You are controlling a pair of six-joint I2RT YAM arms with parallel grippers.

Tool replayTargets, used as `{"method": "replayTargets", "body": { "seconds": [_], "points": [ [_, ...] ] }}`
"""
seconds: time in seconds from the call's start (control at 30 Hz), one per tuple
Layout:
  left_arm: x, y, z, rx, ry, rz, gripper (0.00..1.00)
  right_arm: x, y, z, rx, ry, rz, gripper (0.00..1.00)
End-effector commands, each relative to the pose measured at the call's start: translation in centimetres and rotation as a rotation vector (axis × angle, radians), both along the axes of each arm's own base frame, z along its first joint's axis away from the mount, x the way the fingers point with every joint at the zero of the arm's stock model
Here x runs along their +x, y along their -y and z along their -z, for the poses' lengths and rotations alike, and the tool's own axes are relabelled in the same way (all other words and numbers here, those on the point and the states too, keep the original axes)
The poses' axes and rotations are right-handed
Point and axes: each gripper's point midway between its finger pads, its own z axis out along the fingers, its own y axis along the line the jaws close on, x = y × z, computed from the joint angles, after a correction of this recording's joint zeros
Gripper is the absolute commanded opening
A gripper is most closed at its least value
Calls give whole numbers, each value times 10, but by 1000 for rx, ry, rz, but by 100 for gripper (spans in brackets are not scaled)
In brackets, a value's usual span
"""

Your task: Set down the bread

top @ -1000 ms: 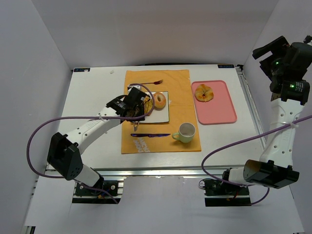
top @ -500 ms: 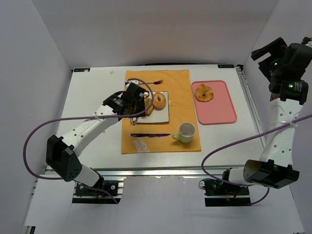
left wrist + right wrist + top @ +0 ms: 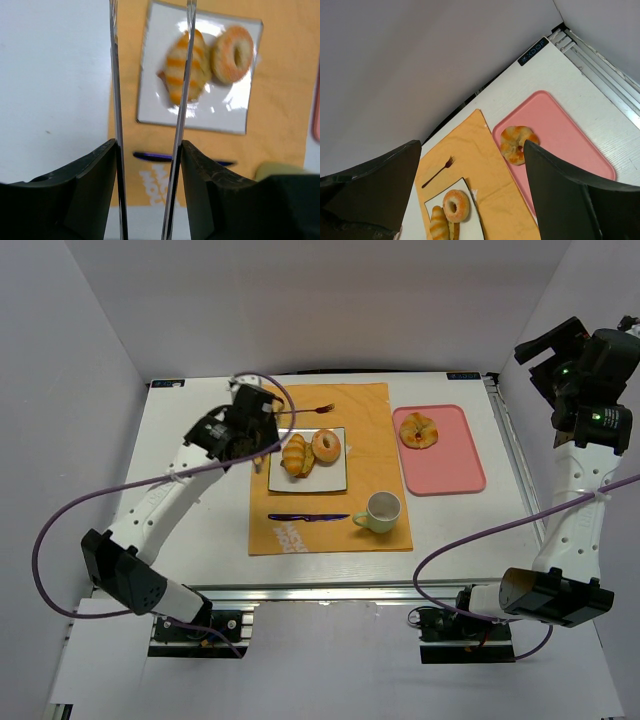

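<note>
The left gripper (image 3: 266, 440) hovers over the left edge of the orange placemat (image 3: 370, 410), just left of the square white plate (image 3: 330, 478). Its thin fingers (image 3: 115, 75) are parted partway and hold nothing. The striped bread roll (image 3: 295, 455) lies on the plate's left half, against a bagel (image 3: 326, 446). Bare white table (image 3: 200, 510) lies to the left, and a knife (image 3: 308, 517) lies nearer. The right gripper (image 3: 471, 150) hangs high at the far right, spread wide and empty.

bread roll (image 3: 294, 456) on plate (image 3: 332, 479) | left of donut (image 3: 326, 446) | tray (image 3: 452, 468) right of plate
</note>
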Motion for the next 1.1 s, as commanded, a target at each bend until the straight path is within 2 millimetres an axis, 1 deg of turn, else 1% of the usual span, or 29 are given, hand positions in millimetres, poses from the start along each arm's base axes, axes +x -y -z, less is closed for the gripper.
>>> {"method": "replayTargets", "body": {
  "seconds": [0.0,0.03,0.07,0.1,0.13,0.17,0.2,0.27,0.3,0.33,0.37,0.4,0.47,0.5,0.53,0.57,0.6,0.63,0.67,0.7,0.73,0.8,0.83,0.87,0.93,0.97,1.0,1.03,1.07],
  "points": [
    [43,-61,-33,-11,83,-118,62,5,-5,-12,-20,50,-37,90],
    [56,-74,-31,-13,74,-136,62,5,-6,-12,-17,50,-40,89],
    [79,-85,-26,-8,69,-163,62,8,-6,-10,-14,45,-46,89],
    [95,-118,-22,-4,65,-226,62,9,-7,-9,-14,43,-49,89],
    [112,-125,-28,-44,91,-229,62,12,-8,-8,-11,41,-56,89],
    [124,-134,-21,-55,77,-242,61,13,-8,-7,-11,38,-60,89],
    [141,-150,8,-60,19,-280,59,14,-8,-4,-6,32,-60,89],
    [163,-154,25,-88,3,-282,58,17,-10,-2,2,32,-68,89],
    [181,-158,44,-74,-23,-285,58,18,-12,0,7,28,-76,89],
    [191,-162,53,-62,-33,-289,58,20,-13,1,12,26,-80,89],
    [205,-167,46,-57,-7,-293,57,22,-15,3,16,20,-87,89],
    [216,-170,79,-42,-66,-301,57,23,-17,4,17,19,-96,89],
    [231,-180,95,-30,-76,-328,56,27,-21,11,20,-3,-114,89],
    [239,-183,98,-37,-66,-340,56,28,-24,17,20,-23,-126,89],
    [244,-184,120,-33,-94,-347,56,29,-25,20,18,-37,-129,89],
    [249,-186,126,-31,-88,-364,56,32,-25,29,15,-63,-140,89],
    [249,-208,135,-27,-97,-408,57,32,-26,39,20,-103,-145,89],
    [249,-212,153,-21,-125,-418,57,32,-26,43,18,-121,-149,89],
    [249,-220,161,-18,-132,-432,57,35,-25,53,5,-151,-155,89],
    [247,-225,168,-4,-143,-451,57,34,-25,58,0,-170,-158,89],
    [244,-228,179,3,-161,-456,58,34,-25,67,1,-198,-158,89],
    [237,-239,184,25,-176,-482,63,32,-24,73,-16,-222,-168,89],
    [233,-243,186,27,-185,-489,86,30,-24,77,-15,-240,-168,89],
    [231,-245,185,28,-188,-491,98,30,-25,78,-17,-243,-174,89],
    [224,-247,179,31,-200,-499,98,29,-27,77,-26,-241,-191,89],
    [226,-249,162,24,-173,-508,98,29,-28,77,-25,-239,-204,89],
    [225,-249,151,23,-162,-509,98,28,-29,74,-27,-233,-208,89],
    [220,-251,139,33,-166,-519,98,27,-31,71,-27,-226,-214,89],
    [222,-253,118,32,-131,-526,98,25,-34,69,-20,-223,-232,89]
  ]
}}
